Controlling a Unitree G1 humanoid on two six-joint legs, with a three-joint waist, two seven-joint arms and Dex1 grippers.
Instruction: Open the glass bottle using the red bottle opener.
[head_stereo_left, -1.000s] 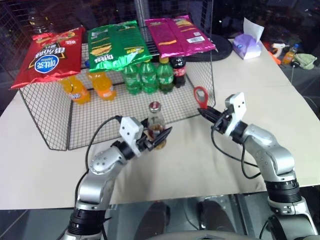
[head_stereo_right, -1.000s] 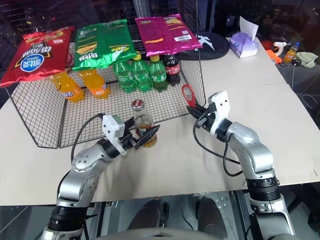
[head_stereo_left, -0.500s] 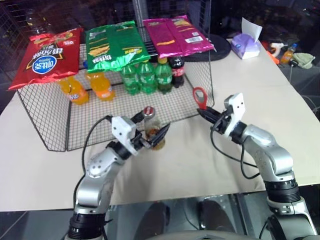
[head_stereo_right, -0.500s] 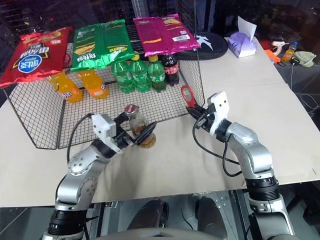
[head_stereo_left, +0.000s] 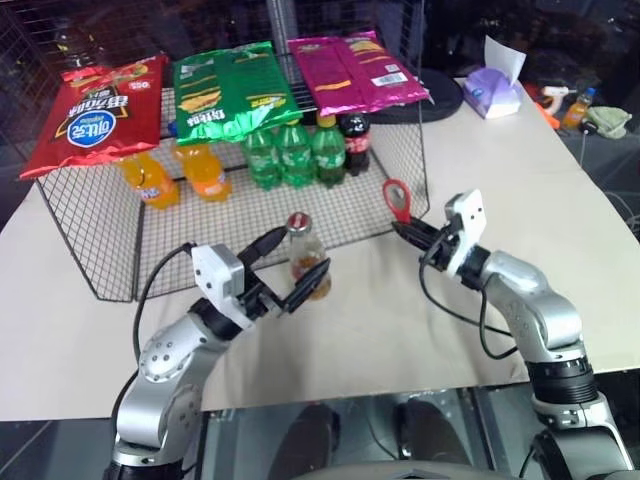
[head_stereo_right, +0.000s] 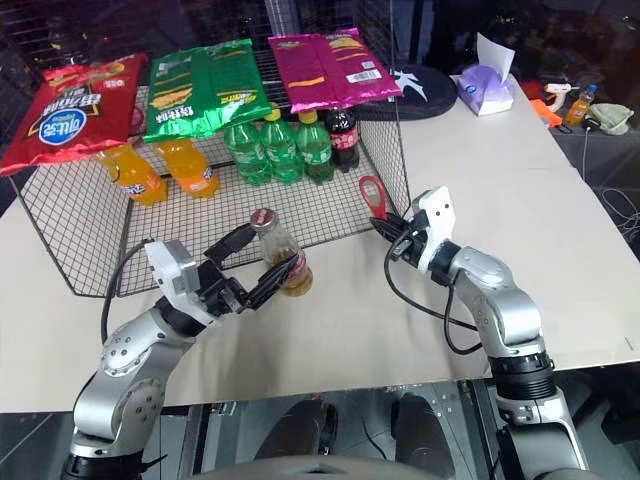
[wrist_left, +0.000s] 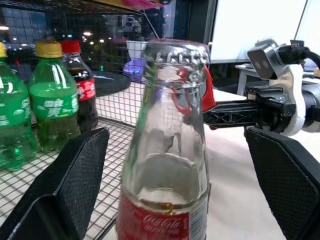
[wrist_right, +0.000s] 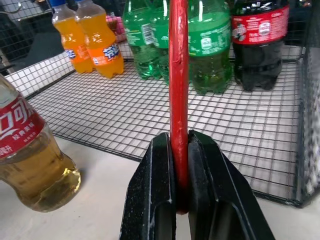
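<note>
Left eye view: small clear glass bottle with amber liquid and a red-and-white label (head_stereo_left: 303, 258) stands upright on the beige table (head_stereo_left: 400, 320), just in front of the black wire shelf rack (head_stereo_left: 100, 240). Left gripper (head_stereo_left: 285, 270) is spread wide, one finger on either side of the bottle, neither pressing it. Right gripper (head_stereo_left: 400, 226) is clamped on the handle of the flat red bottle opener (head_stereo_left: 397, 196), ring head upward, apart from the bottle.
</note>
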